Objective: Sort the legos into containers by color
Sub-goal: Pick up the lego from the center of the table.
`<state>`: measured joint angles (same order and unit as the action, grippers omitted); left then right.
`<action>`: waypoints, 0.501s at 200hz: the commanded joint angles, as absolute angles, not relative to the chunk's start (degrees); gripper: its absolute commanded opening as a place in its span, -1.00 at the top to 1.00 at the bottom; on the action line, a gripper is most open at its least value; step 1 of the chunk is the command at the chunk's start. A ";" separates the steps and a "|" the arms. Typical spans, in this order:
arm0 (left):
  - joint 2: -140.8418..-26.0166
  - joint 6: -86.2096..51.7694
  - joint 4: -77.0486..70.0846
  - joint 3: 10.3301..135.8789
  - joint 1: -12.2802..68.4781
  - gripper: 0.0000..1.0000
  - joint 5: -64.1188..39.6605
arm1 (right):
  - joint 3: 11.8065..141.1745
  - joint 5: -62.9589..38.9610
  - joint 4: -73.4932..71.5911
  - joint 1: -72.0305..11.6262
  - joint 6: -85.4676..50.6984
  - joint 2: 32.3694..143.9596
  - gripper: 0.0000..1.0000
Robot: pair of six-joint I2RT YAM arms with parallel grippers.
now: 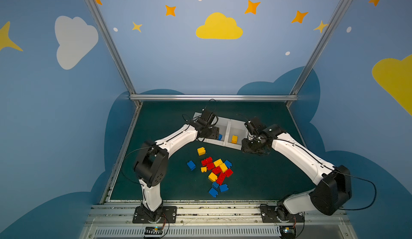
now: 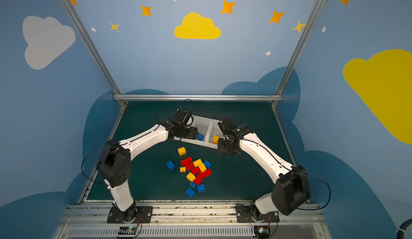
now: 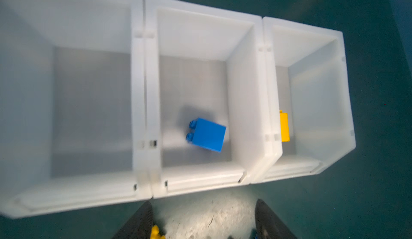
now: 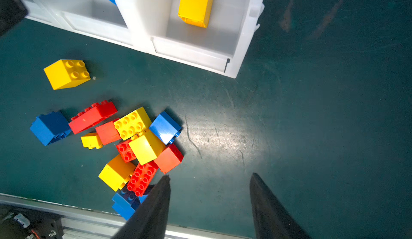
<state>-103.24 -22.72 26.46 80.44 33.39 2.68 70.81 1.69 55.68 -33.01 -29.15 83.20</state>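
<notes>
Three white bins stand in a row at the back. The middle bin (image 3: pixel 245 93) holds one blue lego (image 3: pixel 207 135), which shows in both top views (image 1: pixel 220 137) (image 2: pixel 200 136). The right bin (image 3: pixel 323 93) holds a yellow lego (image 3: pixel 284 126) (image 1: pixel 234 139). The left bin (image 3: pixel 66 26) is empty. My left gripper (image 3: pixel 204 202) (image 1: pixel 214 134) hangs open and empty at the middle bin's front edge. My right gripper (image 4: pixel 210 175) (image 1: pixel 254 147) is open and empty, over bare mat right of the pile of red, yellow and blue legos (image 1: pixel 217 171) (image 4: pixel 138 142).
A lone yellow lego (image 1: pixel 201 151) lies between the bins and the pile, and a lone blue one (image 1: pixel 191 165) lies left of it. Several blue legos (image 1: pixel 217 188) lie at the pile's near end. A metal rail (image 1: pixel 214 204) edges the green mat's front.
</notes>
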 commanded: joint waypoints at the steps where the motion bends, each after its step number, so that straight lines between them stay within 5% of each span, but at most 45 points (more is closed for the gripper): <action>1: -97.55 -23.97 25.66 75.07 31.75 -0.47 6.17 | 70.72 0.47 56.26 -34.35 -27.18 85.08 -0.16; 57: -81.72 -28.45 22.75 57.22 25.56 -0.55 9.05 | 73.98 -0.98 54.43 -41.27 -26.43 93.35 -0.17; 100: -73.51 -29.17 24.59 51.52 21.53 -0.67 10.24 | 81.56 -1.73 54.05 -47.87 -27.06 101.87 -0.38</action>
